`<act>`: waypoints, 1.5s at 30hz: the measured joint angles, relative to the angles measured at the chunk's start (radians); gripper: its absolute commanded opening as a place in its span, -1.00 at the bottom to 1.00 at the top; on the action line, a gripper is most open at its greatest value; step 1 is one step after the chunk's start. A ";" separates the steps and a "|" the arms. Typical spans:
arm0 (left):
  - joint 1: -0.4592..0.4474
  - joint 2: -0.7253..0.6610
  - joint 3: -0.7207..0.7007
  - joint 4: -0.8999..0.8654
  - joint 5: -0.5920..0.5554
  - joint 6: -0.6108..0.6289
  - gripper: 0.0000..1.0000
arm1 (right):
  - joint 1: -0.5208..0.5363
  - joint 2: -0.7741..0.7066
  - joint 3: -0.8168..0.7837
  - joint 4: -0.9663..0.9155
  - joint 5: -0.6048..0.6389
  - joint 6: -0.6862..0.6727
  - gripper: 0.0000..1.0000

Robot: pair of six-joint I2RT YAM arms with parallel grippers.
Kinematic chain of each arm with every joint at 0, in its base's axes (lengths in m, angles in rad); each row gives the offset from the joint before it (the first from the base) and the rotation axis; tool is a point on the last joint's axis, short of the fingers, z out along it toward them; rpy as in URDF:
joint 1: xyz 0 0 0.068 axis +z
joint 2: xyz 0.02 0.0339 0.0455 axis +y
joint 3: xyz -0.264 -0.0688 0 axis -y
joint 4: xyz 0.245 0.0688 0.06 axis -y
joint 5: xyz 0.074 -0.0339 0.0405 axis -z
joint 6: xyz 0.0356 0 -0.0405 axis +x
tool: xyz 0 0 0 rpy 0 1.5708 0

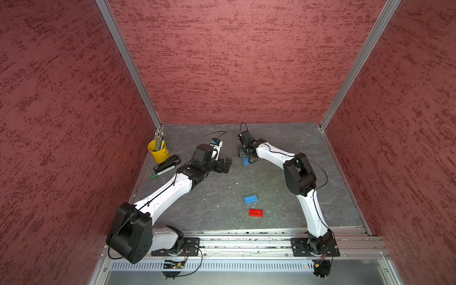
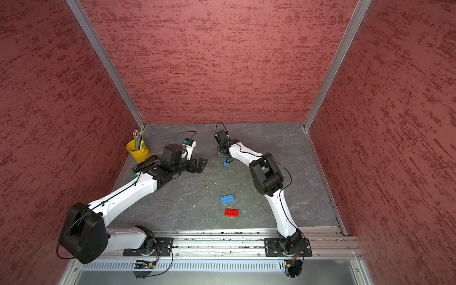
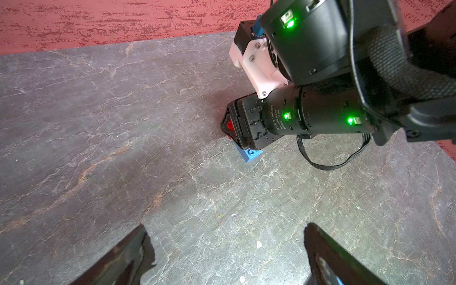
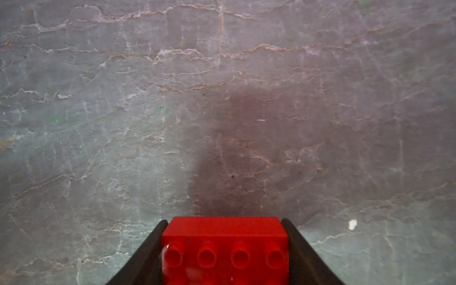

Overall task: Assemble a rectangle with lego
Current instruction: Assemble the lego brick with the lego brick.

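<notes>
Red plastic is showing between the right fingers (image 4: 151, 249), which are gripping the held red brick (image 4: 224, 237) by its two short ends, studs facing the wrist camera. They are working toward the back of the worktop (image 1: 283, 209), and the far blue brick (image 1: 246, 161) is lying on the surface right underneath them. From the left wrist view the red one is sitting just beside or on that blue one, and I am not able to tell whether any studs are engaging. The left fingers (image 3: 133, 249) are standing wide apart and holding nothing, hovering near the same spot. Nearer the front, the loose blue brick (image 1: 250, 199) and the loose red brick (image 1: 256, 212) are lying studs up, close together but not touching, so the rectangle is looking far from done.

I am judging these bricks to be light, rigid and smooth-walled. They are not going to deform, but they are likely to skate across the stone-look surface when pushed and to twist in a light pinch. Flat side walls are looking like the best hold, leaving studs and underside free for mating, with the other arm bracing the lower brick during pressing.
</notes>
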 measured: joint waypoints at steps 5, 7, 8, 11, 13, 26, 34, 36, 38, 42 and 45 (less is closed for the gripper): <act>0.000 0.000 0.000 0.000 0.000 0.000 0.99 | 0.000 0.000 -0.021 0.034 -0.001 -0.034 0.07; 0.000 0.000 0.000 0.000 0.000 0.000 0.99 | 0.000 0.000 -0.026 0.043 -0.001 -0.042 0.07; 0.000 0.000 0.000 0.000 0.000 0.000 0.99 | 0.000 0.000 -0.027 0.047 -0.002 -0.044 0.07; 0.000 0.000 0.000 0.000 0.000 0.000 0.99 | 0.000 -0.006 -0.042 0.064 -0.004 -0.047 0.07; 0.000 0.000 0.000 0.000 0.000 0.000 0.99 | 0.000 -0.009 -0.051 0.074 -0.005 -0.047 0.06; 0.000 0.014 0.002 -0.008 -0.001 0.000 0.99 | -0.002 -0.064 -0.193 0.235 0.000 -0.035 -0.01; 0.000 0.014 0.006 -0.012 -0.001 0.000 0.99 | -0.002 -0.117 -0.304 0.339 0.001 -0.011 -0.01; 0.001 0.014 0.006 -0.012 -0.001 0.000 0.99 | -0.002 -0.127 -0.322 0.352 0.001 -0.006 -0.01; 0.002 0.015 0.006 -0.013 -0.002 0.000 0.99 | -0.002 -0.129 -0.332 0.364 0.001 -0.002 -0.01; 0.004 0.015 0.006 -0.014 -0.002 0.000 0.99 | -0.002 -0.136 -0.354 0.396 0.000 0.011 -0.02; 0.005 0.015 0.006 -0.014 -0.005 0.001 0.99 | -0.002 -0.141 -0.370 0.419 -0.011 0.027 -0.02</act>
